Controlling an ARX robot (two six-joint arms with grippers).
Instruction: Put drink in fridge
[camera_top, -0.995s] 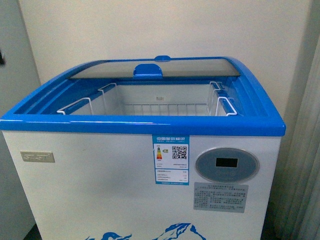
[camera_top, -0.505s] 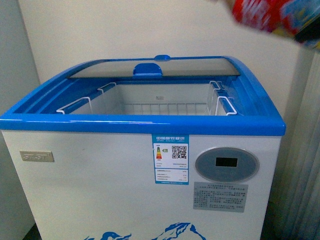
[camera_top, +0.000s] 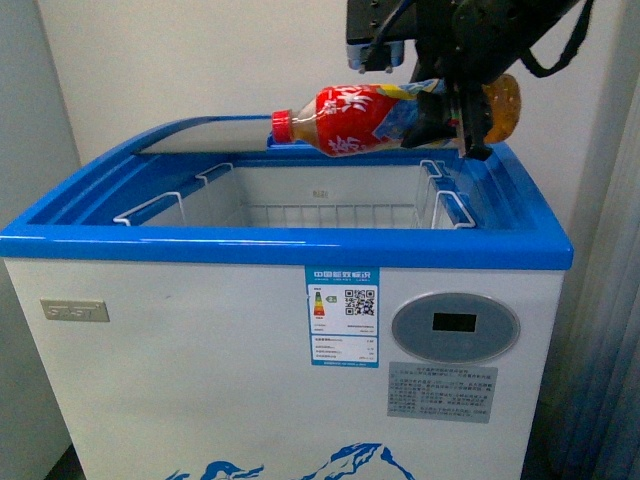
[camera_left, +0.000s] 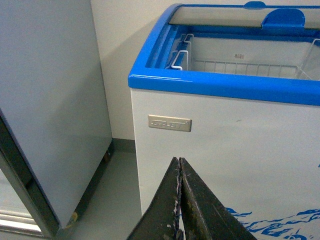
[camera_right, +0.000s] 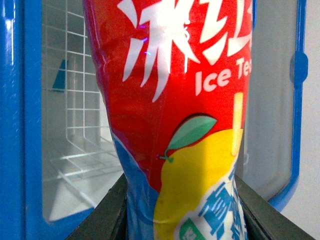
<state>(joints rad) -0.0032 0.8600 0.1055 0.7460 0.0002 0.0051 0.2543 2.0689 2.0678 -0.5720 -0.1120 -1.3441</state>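
Against a pale wall (camera_top: 150, 70) stands the open fridge (camera_top: 290, 247). The right fingers (camera_right: 102, 222) grasp the drink (camera_top: 360, 118) sideways above it; the left fingers (camera_left: 160, 210) are clenched, empty.

On my right wrist feed the drink (camera_right: 170, 100) fills most of the picture. I can read its red label with white lettering and "Ice Te", cut off by the bottle's curve. Further along are a yellow lemon with a green leaf and then blue print. The right gripper (camera_right: 180, 212) has a dark finger (camera_right: 105, 215) pressed against each side of it. Beyond the drink I look into the fridge (camera_right: 30, 125): blue rim either side, a white wire basket (camera_right: 75, 105) inside, and the glass lid (camera_right: 272, 125) with its blue handle (camera_right: 299, 67).
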